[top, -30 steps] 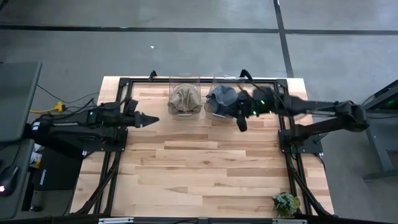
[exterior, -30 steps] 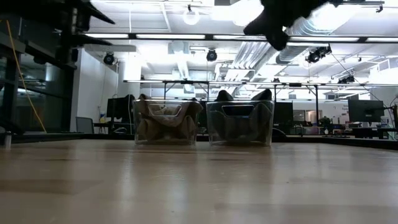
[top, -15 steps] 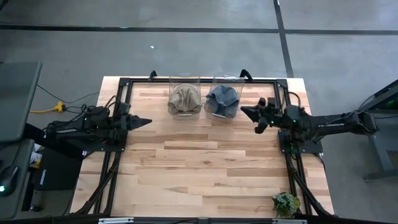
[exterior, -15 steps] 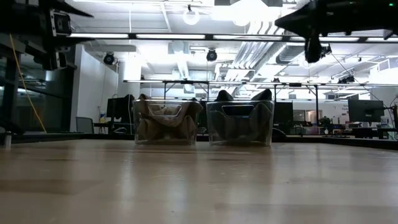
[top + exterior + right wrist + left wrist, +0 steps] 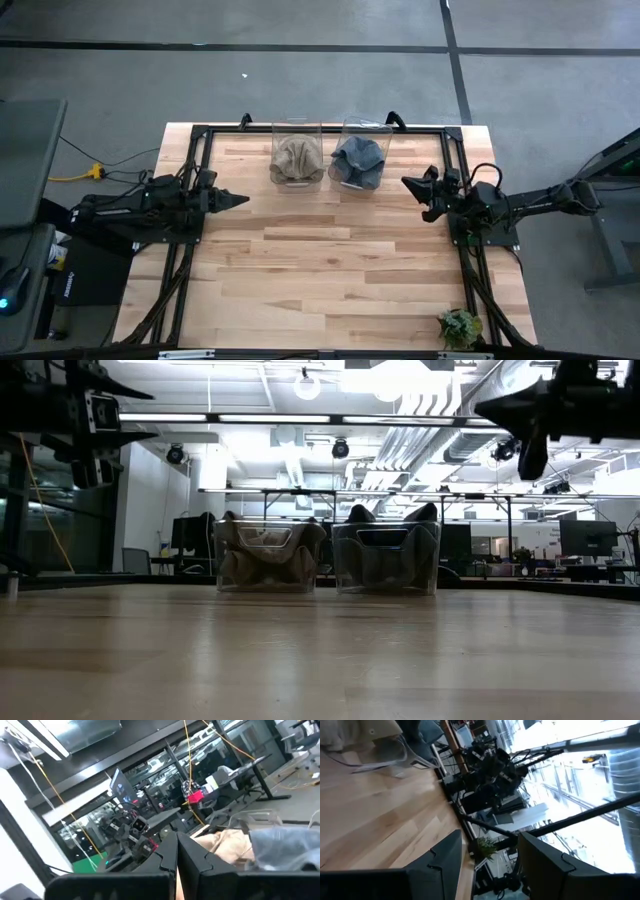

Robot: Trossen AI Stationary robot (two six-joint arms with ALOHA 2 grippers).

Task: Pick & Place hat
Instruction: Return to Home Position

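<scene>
The tan cloth cap [image 5: 296, 158] and blue cloth caps [image 5: 360, 161] sit in clear plastic bins [image 5: 297, 125] at the wooden table's [image 5: 320, 270] far edge. Homing step: the left gripper [image 5: 238, 200] (fingers apart) and right gripper [image 5: 412, 186] (fingers together) need parking at the table's sides.

Low view: the dark left arm [image 5: 85, 410] and dark right arm [image 5: 570, 400] are cut off by the upper edge. The clear plastic walls of the left bin [image 5: 222, 575] and right bin [image 5: 434, 575] veil the crumpled brown cloth cap [image 5: 296, 158] and the bunched blue cloth [image 5: 358, 162]. How many caps form the blue heap cannot be told. Left wrist view: the left bin runs off the picture's corner.
</scene>
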